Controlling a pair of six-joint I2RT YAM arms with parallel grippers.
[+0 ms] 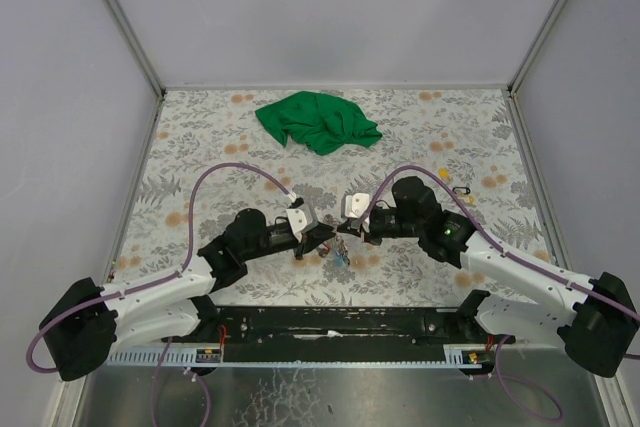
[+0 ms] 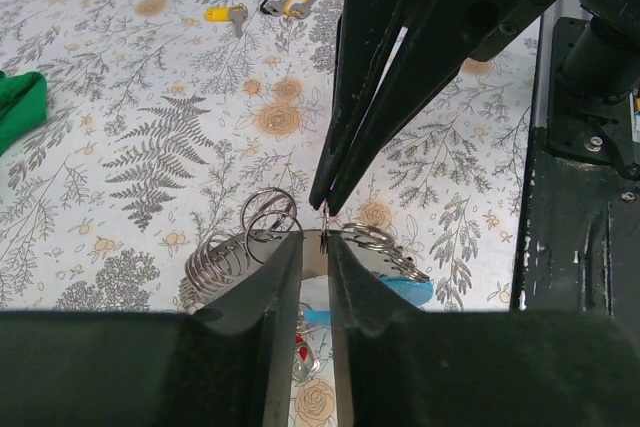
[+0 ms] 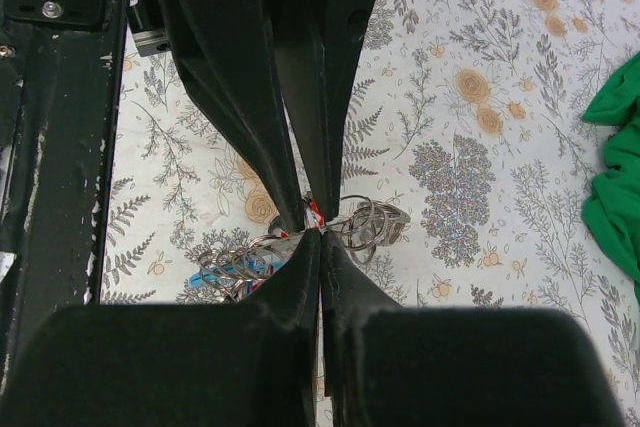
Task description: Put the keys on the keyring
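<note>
Keyring (image 2: 262, 239) coils crosswise between both pinching grippers

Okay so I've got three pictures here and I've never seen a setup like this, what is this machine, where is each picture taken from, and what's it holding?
These are two robot arms bolted at the near edge of a table with a floral cover. The top picture looks down from above and behind them. The other two come from cameras on each wrist, so the dark wedges there are the fingers themselves.

The left gripper and the right gripper meet tip to tip at the middle. Both are pinched shut on the keyring, a bunch of thin grey metal loops. A light blue key tag and a bit of a red one show under it.

Also lying there: a green cloth at the back, and small yellow-tagged keys off to the right.
</note>
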